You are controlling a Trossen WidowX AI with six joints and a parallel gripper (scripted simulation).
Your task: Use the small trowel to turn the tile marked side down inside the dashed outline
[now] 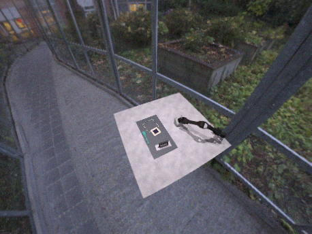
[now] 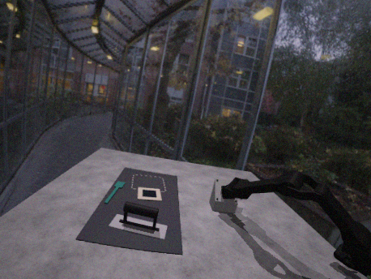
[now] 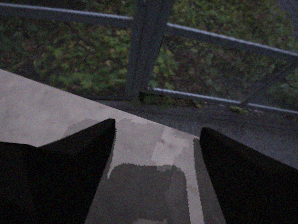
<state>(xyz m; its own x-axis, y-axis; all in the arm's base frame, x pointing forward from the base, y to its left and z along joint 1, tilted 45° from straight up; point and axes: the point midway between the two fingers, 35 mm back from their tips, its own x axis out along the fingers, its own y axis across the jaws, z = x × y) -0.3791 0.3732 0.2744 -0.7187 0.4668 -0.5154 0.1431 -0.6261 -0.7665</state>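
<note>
Waiting untouched: tile unturned, arm off to one side

Showing its dark square upward, the tile lay flat on the mat, at the near edge of the dashed outline rather than squarely inside it. That dark square was presumably the marked side, so the turning looked undone.

Beside the tile lay a green scoop; nearer the exterior camera, a pale plate rested under a black handle. The handled plate seemed the likelier trowel, though the pictures could not settle it.

Beyond the mat, on the table, stood the arm, stretched away from the pieces. Its tool was spread partway, with nothing between the fingers.

Everything apparently remained to be done: taking up the trowel, flipping the tile into the outline, laying the trowel down off the tile, letting go and backing clear. The next move called for bringing the tool back over the mat.
</note>
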